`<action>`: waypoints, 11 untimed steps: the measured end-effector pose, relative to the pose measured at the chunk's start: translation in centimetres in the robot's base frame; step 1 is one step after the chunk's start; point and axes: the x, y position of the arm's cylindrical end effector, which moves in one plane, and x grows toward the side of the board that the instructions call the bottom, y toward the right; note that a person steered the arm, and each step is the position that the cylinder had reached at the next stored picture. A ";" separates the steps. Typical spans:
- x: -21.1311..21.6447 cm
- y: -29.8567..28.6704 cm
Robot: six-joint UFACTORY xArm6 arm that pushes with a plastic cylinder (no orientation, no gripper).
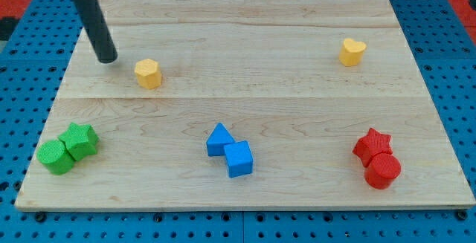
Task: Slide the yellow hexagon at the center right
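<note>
While the yellow hexagon sat in the upper-left part of the wooden board, my tip rested on the surface just to its left and slightly toward the view's top, near the block but not touching it. No jaws existed on this rig to spread or close; the arm ended in a plain rod, so contact could only be a push. I judged the hexagon to be a small, rigid, light piece that would slide readily on the smooth wood, and, being faceted, liable to spin off line if struck off-centre. The proper contact point was therefore the middle of its left face, pressed squarely toward the view's right. The path to the centre right lay open, with the yellow heart above that line near the view's top right. The blue triangle touching the blue cube, the red star against the red cylinder, and the green star beside the green cylinder all lay below it.
</note>
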 end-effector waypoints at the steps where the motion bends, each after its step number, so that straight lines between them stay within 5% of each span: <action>1: 3.8 2.0; 3: 1.6 20.6; 5: 4.3 8.8; 9: 4.0 37.1; 11: 5.2 37.3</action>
